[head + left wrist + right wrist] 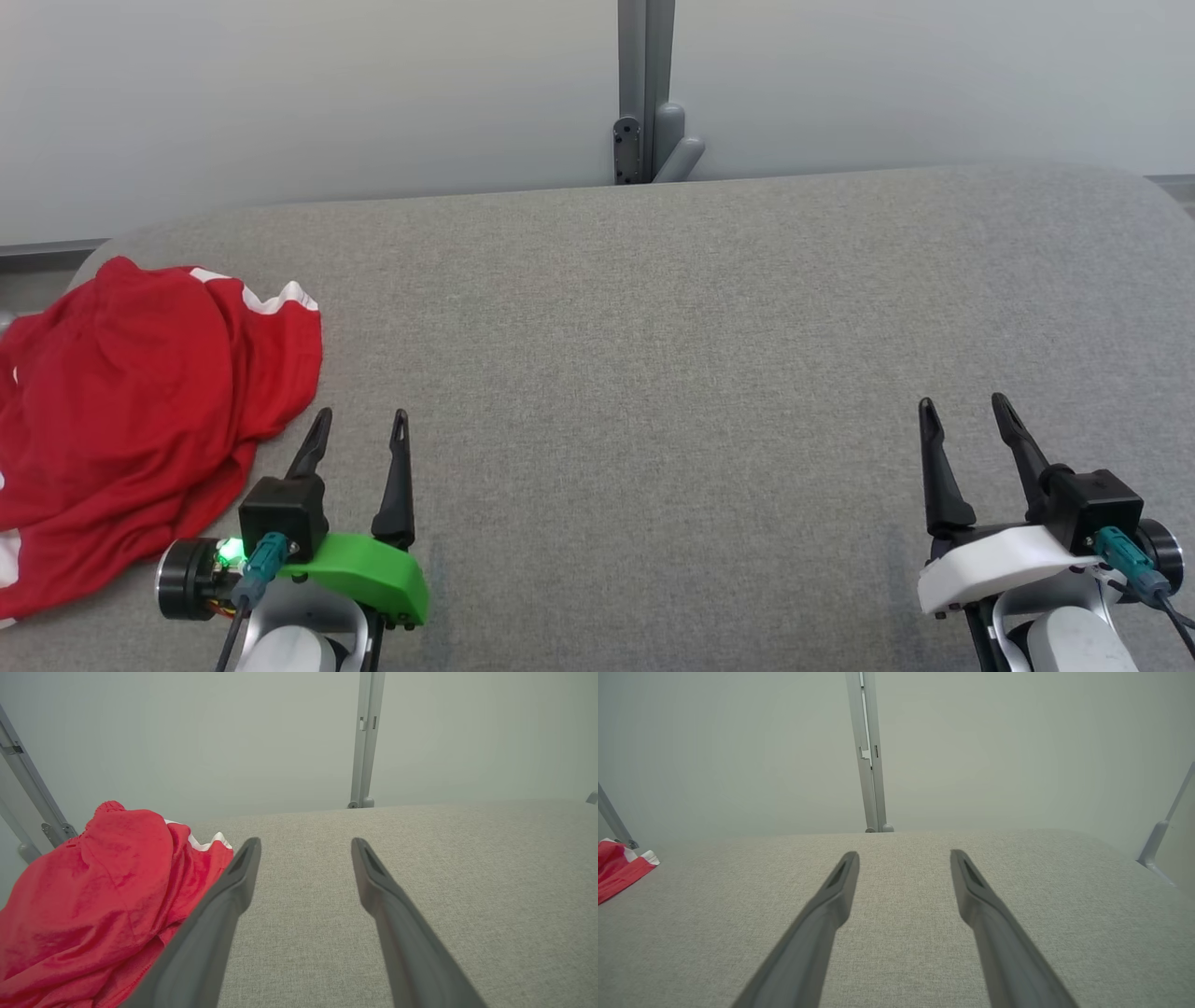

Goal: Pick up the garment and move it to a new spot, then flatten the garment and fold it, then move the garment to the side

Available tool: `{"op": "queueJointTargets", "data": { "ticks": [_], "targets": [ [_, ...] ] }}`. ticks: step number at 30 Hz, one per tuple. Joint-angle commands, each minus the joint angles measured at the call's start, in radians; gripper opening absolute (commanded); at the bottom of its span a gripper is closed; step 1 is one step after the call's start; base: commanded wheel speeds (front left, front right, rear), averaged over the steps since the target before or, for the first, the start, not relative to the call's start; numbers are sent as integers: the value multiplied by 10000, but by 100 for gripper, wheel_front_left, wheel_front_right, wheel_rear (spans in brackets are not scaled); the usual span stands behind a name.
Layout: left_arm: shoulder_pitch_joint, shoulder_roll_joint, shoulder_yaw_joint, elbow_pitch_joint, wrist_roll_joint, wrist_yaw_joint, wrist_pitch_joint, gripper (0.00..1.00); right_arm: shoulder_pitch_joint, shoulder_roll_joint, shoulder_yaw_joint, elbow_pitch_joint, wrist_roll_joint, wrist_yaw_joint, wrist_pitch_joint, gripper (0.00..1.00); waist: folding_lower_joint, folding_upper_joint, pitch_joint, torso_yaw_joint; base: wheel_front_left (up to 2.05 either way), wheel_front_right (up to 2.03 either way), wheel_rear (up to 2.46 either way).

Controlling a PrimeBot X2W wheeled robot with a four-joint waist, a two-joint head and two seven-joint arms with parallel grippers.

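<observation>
L gripper (362,415) & R gripper (963,403), long dark fingers, sit nearest, both spread wide, holding nothing. Crumpled red cloth garment (140,392) w/ white trim lies heaped just beside L gripper, at left edge of grey woven surface (653,373). Pickup not begun: swing L gripper over heap, pinch a thick fold, lift clear.
</observation>
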Motion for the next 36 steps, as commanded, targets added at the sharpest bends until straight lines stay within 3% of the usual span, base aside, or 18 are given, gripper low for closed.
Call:
{"op": "queueJointTargets", "data": {
  "ticks": [1, 24, 30, 36],
  "targets": [
    [70, 57, 17, 4, -47, 31, -13, 100, 134, 1, -50, 13, 10, 0, -21, 100, 0, -1, 16, 7, 0, 0, 0],
    [-94, 113, -51, 118, -328, 139, -115, 100, 224, 51, -205, 63, 113, 0, 99, 100, 0, -1, 20, 131, 0, 0, 0],
    [-162, 148, 100, 59, -461, 280, -197, 100, 244, 53, -82, -241, 130, 0, 181, 100, 0, -1, 3, 672, 0, 0, 0],
    [-133, 307, 465, -8, -654, 471, -324, 100, 243, 50, 237, -681, 289, 0, 329, 100, 0, -1, -14, 1646, 0, 0, 0]
  ]
}}
